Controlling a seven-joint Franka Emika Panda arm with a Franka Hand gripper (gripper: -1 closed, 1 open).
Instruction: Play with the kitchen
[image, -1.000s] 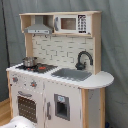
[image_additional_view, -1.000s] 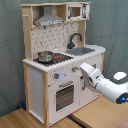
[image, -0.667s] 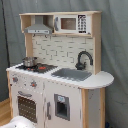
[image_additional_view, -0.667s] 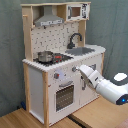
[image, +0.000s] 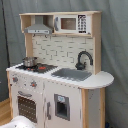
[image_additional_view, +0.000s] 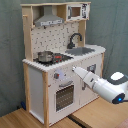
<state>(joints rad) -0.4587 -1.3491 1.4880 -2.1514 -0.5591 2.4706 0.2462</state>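
1. The kitchen (image: 55, 75) (image_additional_view: 60, 60) takes up most of both exterior views: white body, light-wood trim, standing on a wooden floor (image_additional_view: 20, 119) with a grey curtain (image: 114, 45) hanging behind it.
2. The arm (image_additional_view: 102, 86) comes in from the second exterior view's right, white and chunky, angled up toward the front of the kitchen (in the first exterior view only a white blob of it shows at the bottom edge).
3. Oven door (image_additional_view: 64, 96), with a dark window and a handle, sits low on the front under the hob side.
4. Grey hood (image: 38, 29) hangs up top over the hob, with a microwave (image: 73, 23) built into the shelf next to it.
5. Sink (image: 71, 74) is set in the counter, black faucet (image: 83, 58) arching over it.
6. A metal pot (image_additional_view: 44, 56) sits on the hob (image: 44, 67), beside the red rings.
7. Gripper (image_additional_view: 74, 69) tip is still out in front of the kitchen, short of the counter and knobs (image_additional_view: 56, 76). Can't tell how the jaws stand or if it's got anything.
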